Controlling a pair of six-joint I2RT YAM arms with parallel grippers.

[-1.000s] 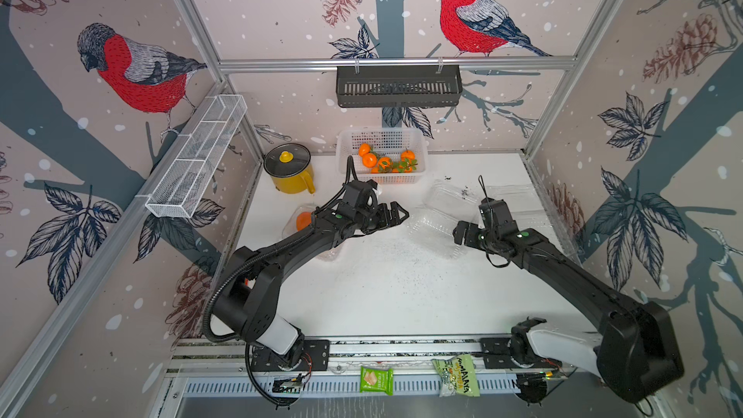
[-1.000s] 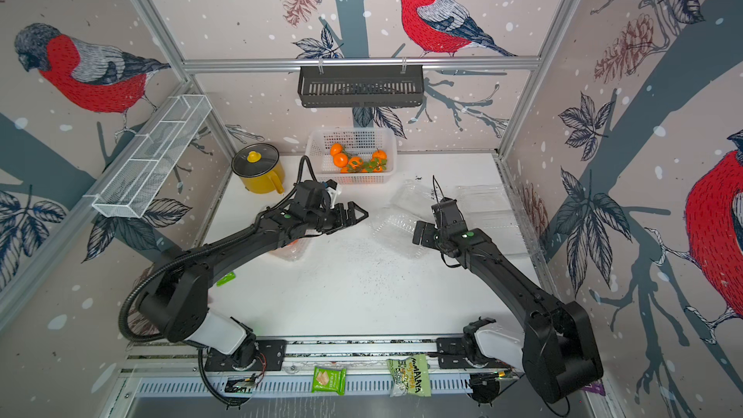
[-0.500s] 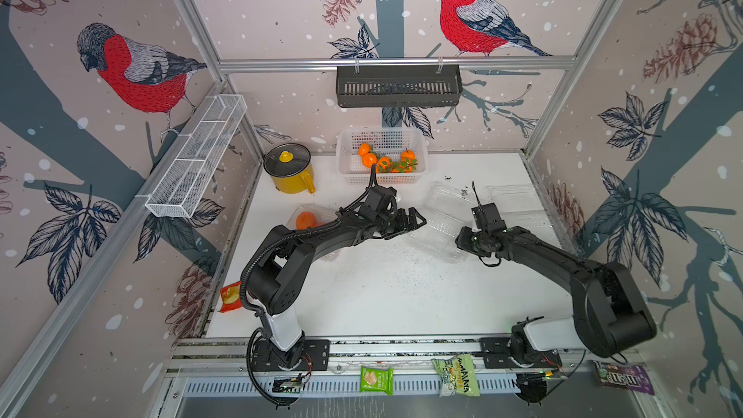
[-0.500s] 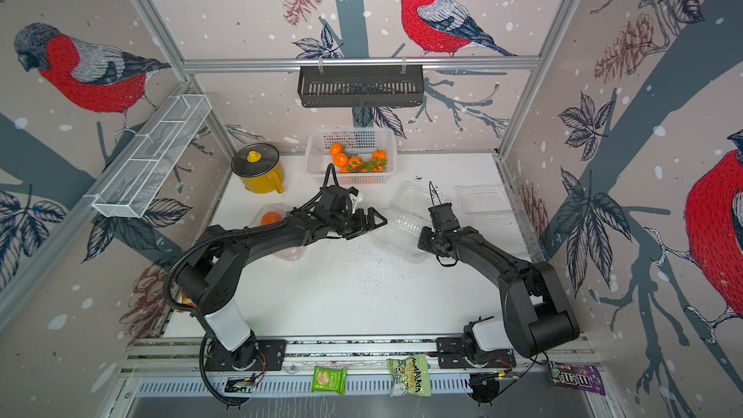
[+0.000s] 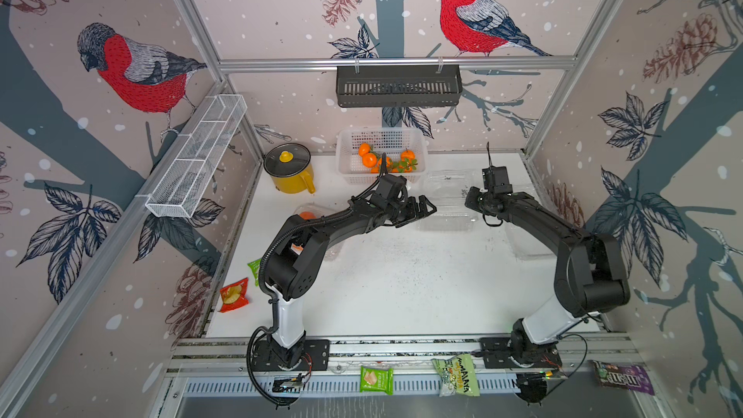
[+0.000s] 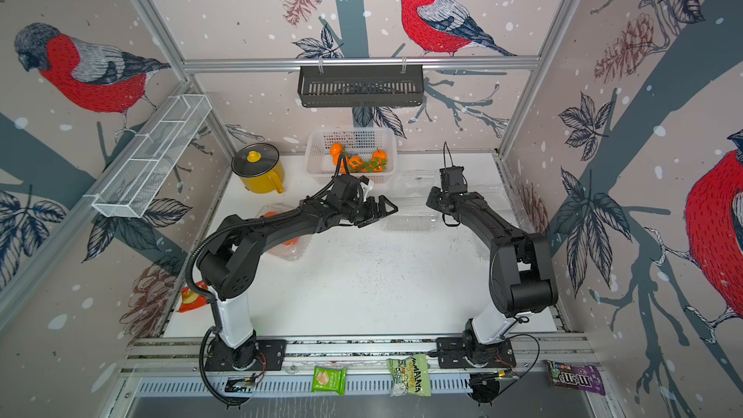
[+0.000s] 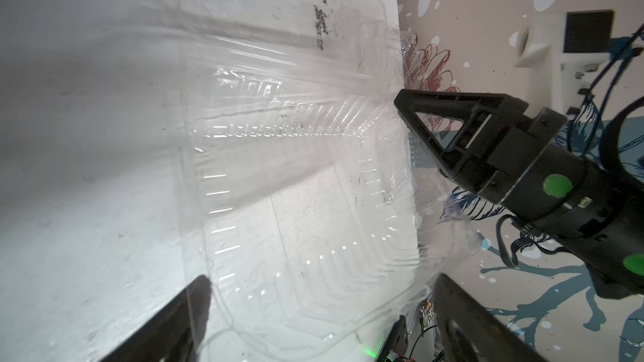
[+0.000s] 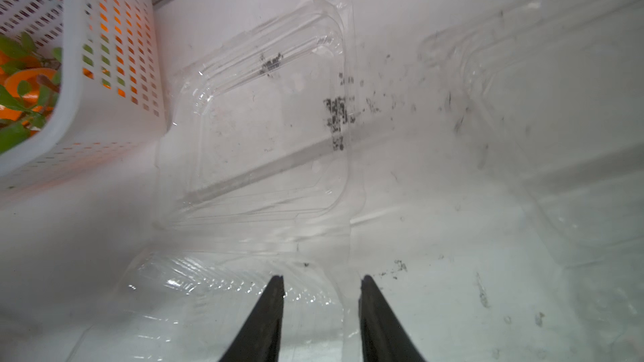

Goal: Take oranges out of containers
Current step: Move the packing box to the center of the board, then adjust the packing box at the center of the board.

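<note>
Could crush or skid thin empty clear container with right fingers half-closed in the air above it, left fingers spread wide just beside.

White table bears a basket, yellow pot and clear containers.

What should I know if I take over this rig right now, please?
Grippers: left gripper is open and empty beside the centre container. The right gripper is part-closed in the air above its opposite side.
Things: several oranges lie in the white basket, and at least one more is in the left container under the left arm.
Done: the centre container is open and empty; the right container looks empty.
Left to do: empty the left container.
</note>
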